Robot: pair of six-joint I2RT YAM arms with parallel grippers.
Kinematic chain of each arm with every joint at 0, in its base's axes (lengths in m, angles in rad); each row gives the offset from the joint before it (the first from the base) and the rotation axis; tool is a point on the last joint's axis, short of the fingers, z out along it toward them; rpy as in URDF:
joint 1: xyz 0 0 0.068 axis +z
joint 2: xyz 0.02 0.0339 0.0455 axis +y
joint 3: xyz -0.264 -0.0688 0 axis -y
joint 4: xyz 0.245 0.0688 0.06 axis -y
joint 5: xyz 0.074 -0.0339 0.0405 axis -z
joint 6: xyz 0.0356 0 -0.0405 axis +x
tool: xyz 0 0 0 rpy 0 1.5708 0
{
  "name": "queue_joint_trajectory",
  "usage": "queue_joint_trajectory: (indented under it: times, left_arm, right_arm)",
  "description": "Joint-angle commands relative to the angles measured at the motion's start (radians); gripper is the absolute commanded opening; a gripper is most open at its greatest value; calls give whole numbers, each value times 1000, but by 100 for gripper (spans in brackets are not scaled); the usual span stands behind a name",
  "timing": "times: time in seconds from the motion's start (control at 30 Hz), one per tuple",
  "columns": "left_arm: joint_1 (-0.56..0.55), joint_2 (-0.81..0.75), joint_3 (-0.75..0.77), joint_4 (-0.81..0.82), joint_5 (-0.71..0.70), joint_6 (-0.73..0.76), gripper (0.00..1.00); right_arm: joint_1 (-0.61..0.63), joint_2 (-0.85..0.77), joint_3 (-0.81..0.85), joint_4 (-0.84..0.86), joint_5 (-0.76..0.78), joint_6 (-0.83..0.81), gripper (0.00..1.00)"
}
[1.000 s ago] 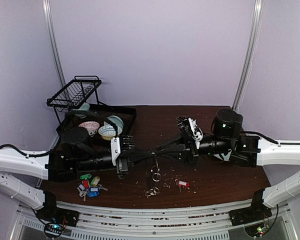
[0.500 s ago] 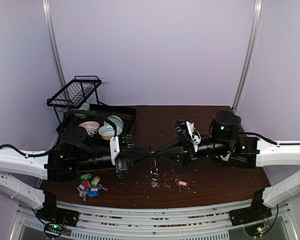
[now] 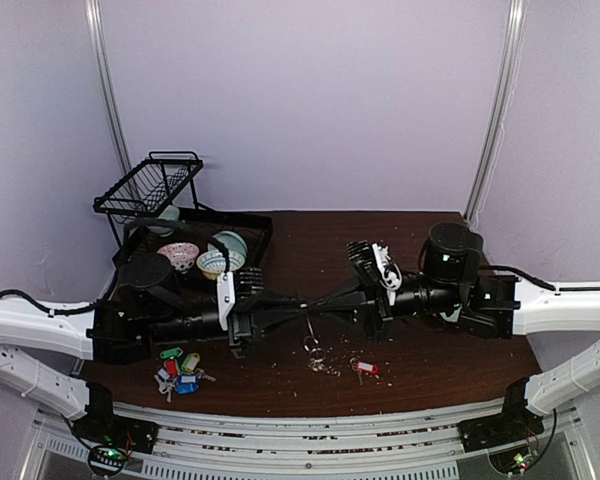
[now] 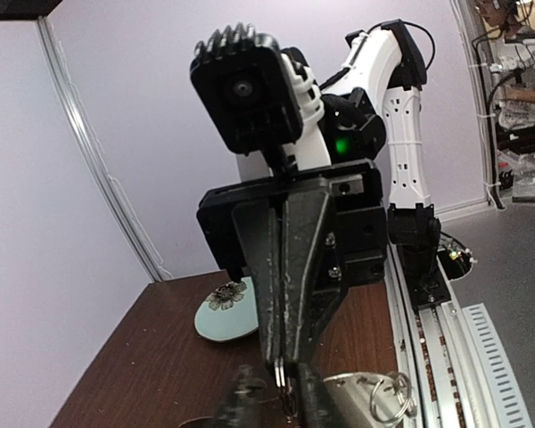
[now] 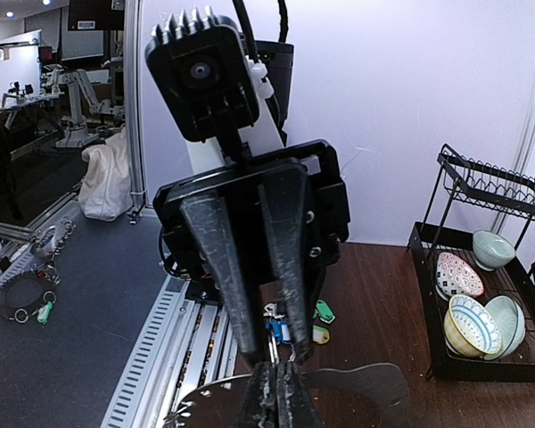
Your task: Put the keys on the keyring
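Wire rings (image 3: pixel 308 345) dangling; tagged keys (image 3: pixel 178 372) heaped.

Table (image 3: pixel 310 235): I saw a dark reddish-brown wood grain.
Keys (image 3: pixel 179 369): I made out silver metal with green, red, blue and yellowish tags in the pile; a lone red-tagged key (image 3: pixel 365 369) lay apart.
Keyring (image 5: pixel 357 392): it looked flat silver-grey to me.
Left gripper (image 3: pixel 302 308): I saw black fingers on a black body with a white bracket.
Right gripper (image 3: pixel 314 305): black too, with white trim.
Plate (image 4: pixel 229 309): pale green with a dark flower motif, as I read it.
Bowls (image 5: pixel 481 303): I noted one pale green, one white with red speckles, one with blue and yellow stripes.
Dish rack (image 3: pixel 150 190): black wire.
Wall (image 3: pixel 300 100): I saw plain lilac.
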Motion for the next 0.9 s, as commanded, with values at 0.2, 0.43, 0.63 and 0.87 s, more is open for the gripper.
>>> queue_joint_trajectory:
  times: [0.2, 0.43, 0.63, 0.87]
  left_arm:
    - [31, -73, -96, 126, 112, -98, 32]
    - [31, -13, 10, 83, 110, -50, 21]
    - [29, 22, 11, 199, 141, -66, 25]
    - [29, 58, 34, 207, 107, -68, 12]
  right_arm:
    - [5, -84, -25, 116, -5, 49, 0]
    - [6, -69, -27, 159, 18, 86, 0]
    - [6, -54, -39, 201, 50, 115, 0]
    - [6, -52, -39, 192, 57, 110, 0]
